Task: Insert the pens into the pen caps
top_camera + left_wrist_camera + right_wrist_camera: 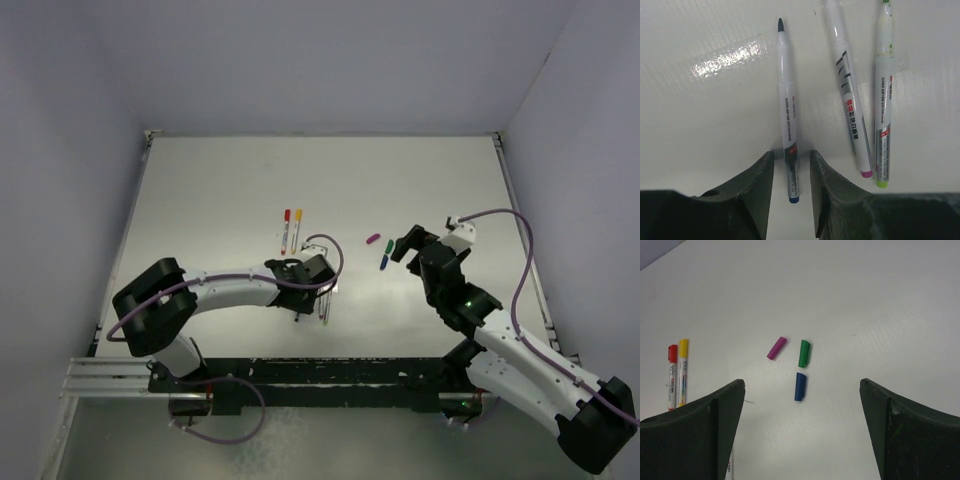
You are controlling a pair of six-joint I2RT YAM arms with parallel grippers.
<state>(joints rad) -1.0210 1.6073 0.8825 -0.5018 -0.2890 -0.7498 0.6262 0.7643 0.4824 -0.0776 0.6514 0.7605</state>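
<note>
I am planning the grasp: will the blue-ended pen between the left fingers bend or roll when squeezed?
Probably stiff: the blue-ended pen lies straight, its barrel hard-looking. Round and smooth, it may roll if the left gripper closes unevenly; gaps show on both sides. Thin, so likely light.

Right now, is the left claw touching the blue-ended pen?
Apart. Left wrist view: the blue-ended pen lies inside the open left claw, bare table showing on both sides of it.
</note>
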